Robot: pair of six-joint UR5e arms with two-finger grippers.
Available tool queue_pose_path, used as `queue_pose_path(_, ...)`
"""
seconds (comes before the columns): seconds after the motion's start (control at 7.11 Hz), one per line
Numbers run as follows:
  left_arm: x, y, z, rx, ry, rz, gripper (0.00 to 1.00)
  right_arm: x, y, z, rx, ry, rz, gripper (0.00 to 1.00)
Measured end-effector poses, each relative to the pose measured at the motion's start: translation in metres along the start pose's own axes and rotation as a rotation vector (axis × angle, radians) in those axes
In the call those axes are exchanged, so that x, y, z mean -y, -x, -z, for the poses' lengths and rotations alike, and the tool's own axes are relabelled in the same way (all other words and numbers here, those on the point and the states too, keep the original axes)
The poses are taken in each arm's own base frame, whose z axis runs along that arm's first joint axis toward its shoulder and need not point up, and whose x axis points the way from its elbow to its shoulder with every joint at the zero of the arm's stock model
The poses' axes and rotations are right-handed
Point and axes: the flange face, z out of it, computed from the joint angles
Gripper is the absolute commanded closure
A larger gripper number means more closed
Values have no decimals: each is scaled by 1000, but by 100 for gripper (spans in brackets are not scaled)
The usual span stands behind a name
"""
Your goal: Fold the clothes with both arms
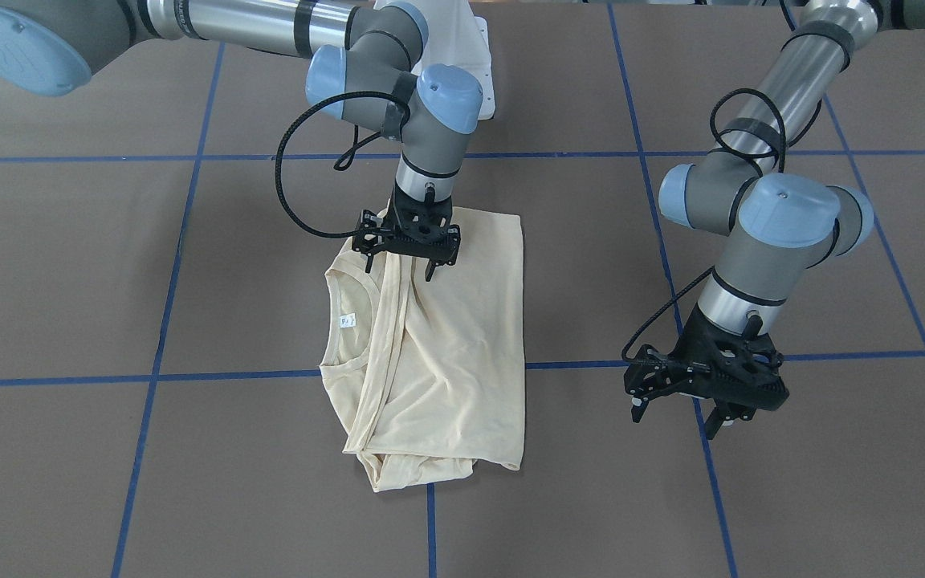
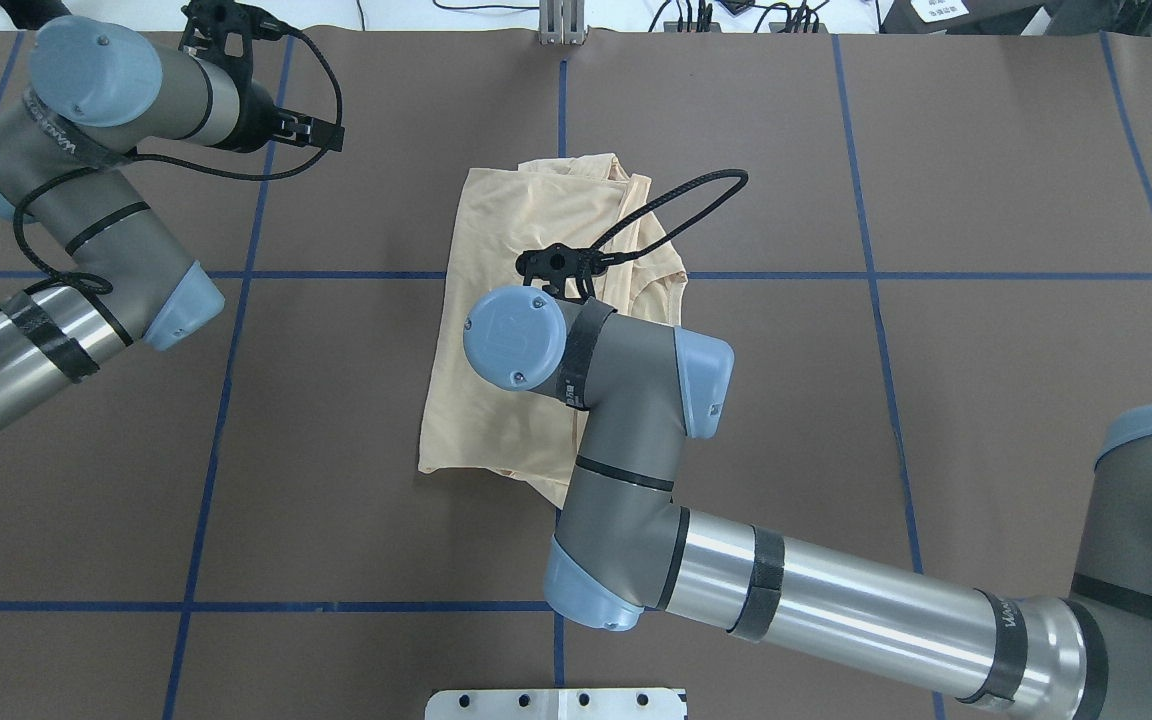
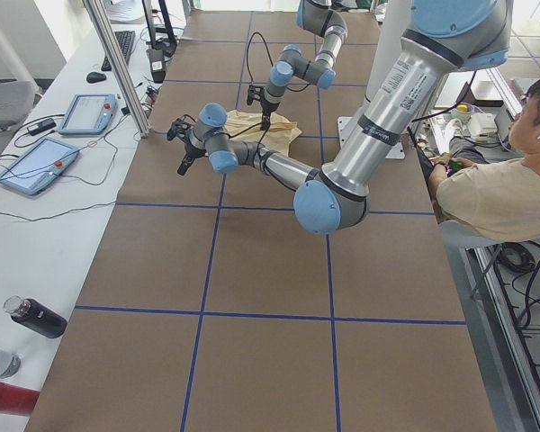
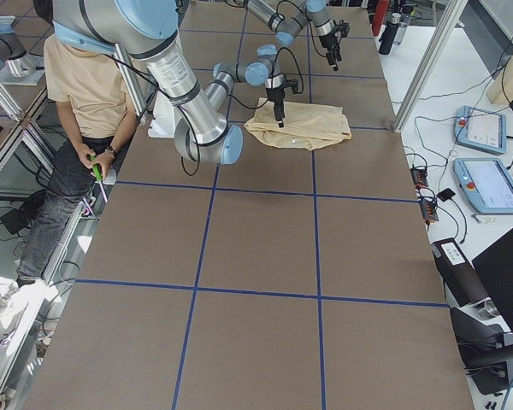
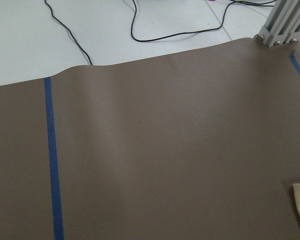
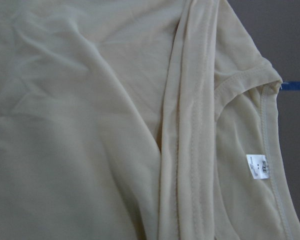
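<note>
Nearest the front camera, the left gripper (image 1: 674, 424) hangs above the bare brown counter (image 1: 69, 265), fingers spread and empty, well apart from the T-shirt (image 1: 462, 337). The shirt lies folded in a rough rectangle mid-counter, across a blue tape line (image 1: 230, 376) (ribbed collar (image 1: 332, 305) and white neck label (image 1: 348, 321) face up). At its far edge the right gripper (image 1: 399, 269) points down, fingers parted, with no cloth visibly pinched.
</note>
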Motion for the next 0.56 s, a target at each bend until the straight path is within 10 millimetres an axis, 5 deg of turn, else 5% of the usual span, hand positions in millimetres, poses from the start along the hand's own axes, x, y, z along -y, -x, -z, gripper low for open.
queue_pose_path(0.56, 0, 0, 0, 0, 0, 1, 0, -35, 7, -6, -50, 30, 45, 0)
